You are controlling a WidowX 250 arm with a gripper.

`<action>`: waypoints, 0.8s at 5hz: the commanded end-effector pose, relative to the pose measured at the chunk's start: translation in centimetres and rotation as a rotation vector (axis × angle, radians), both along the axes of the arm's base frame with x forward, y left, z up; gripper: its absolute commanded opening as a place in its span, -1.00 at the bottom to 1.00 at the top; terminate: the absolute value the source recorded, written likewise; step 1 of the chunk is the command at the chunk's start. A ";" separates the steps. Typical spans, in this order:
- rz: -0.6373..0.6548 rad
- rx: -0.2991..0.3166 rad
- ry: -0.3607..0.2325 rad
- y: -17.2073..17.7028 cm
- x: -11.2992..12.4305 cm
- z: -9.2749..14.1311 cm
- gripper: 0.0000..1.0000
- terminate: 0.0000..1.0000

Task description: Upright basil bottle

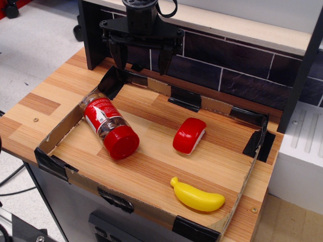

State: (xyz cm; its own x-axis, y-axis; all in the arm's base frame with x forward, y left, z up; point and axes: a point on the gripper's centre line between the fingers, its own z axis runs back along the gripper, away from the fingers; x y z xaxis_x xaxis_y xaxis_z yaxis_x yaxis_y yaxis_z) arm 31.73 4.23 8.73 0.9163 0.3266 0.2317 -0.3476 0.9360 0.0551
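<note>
On the cardboard-walled wooden surface (pixel 151 174), the clear red-capped basil bottle (pixel 108 126) lies toppled near the left edge, cap toward the front; the open, empty hand (pixel 141 59) hovers above the back-left corner.

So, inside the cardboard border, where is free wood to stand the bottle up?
Free: the middle strip between the basil bottle and the red-and-white block, and the front-left patch beside the banana. The back-left corner is crowded under the open gripper.

You see a wooden desk (pixel 45 96), dark brick-pattern wall (pixel 237 60) behind it, pale shelf (pixel 242 25) above, grey floor (pixel 35 35) at left
</note>
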 end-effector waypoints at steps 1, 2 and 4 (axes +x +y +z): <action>0.000 0.000 0.000 0.0 0.0 0.0 1.00 -1.00; 0.062 -0.093 -0.045 -0.7 -2.0 0.5 1.00 -1.00; 0.289 -0.150 0.010 -1.9 -5.5 1.2 1.00 -1.00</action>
State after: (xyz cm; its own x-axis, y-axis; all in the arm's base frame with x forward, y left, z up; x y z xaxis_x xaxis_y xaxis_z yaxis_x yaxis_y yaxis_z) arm 25.65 2.37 8.62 0.7739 0.6230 0.1141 -0.6224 0.7814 -0.0450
